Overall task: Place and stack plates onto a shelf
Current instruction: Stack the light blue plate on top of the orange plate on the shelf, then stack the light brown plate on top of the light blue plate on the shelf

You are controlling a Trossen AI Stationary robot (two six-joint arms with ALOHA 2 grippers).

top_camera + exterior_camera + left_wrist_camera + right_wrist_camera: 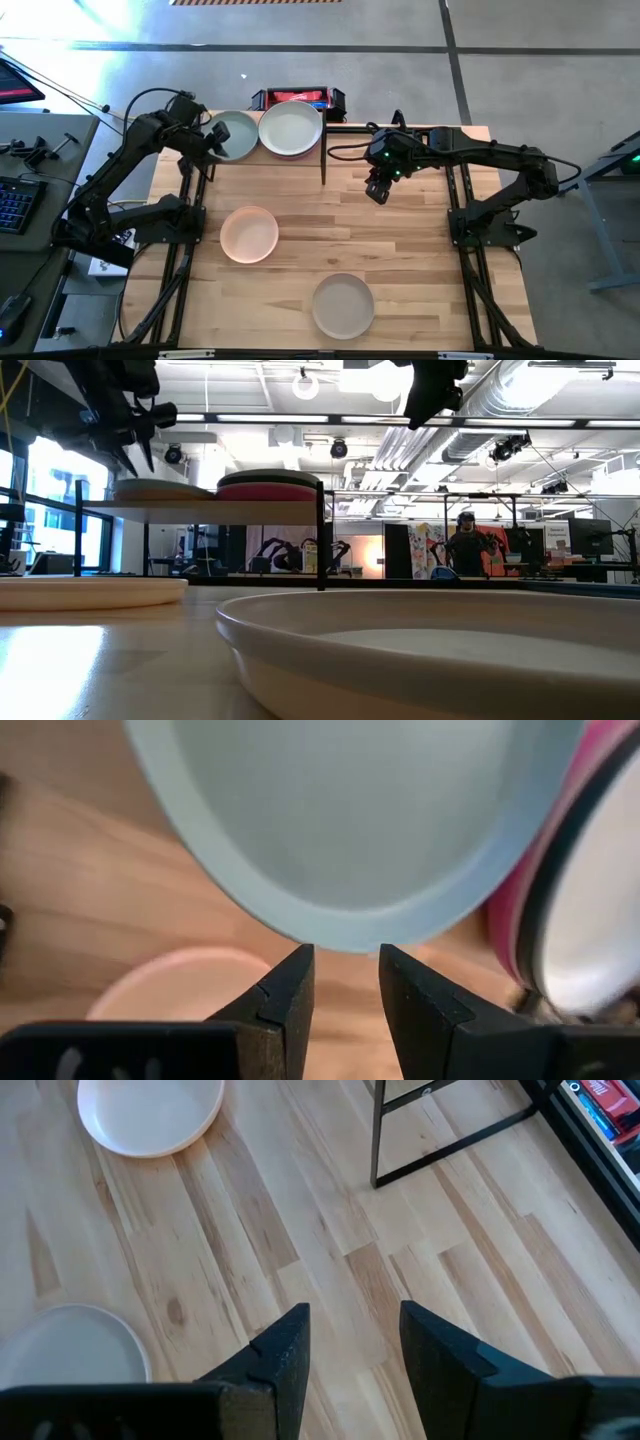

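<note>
Left tool [218,141], released, hovers at the round sage-green matte plate [234,134] on the light-wood shelf [200,506]; right tool [377,190], released, hangs above the desk's [400,250] middle.

A single plate and a stack of plates sit side by side on the shelf [268,152] at the tabletop's [400,270] rear. On the tabletop before it lie two plates [249,233], one [343,305] nearer the front, right.

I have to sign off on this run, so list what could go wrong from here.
1. The left gripper stands open right at the rim of the sage green plate on the shelf; a careless move could nudge the plate.
2. That plate lies close beside the stack, so it might bump it.
3. The right gripper hovers open, holding nothing.
</note>
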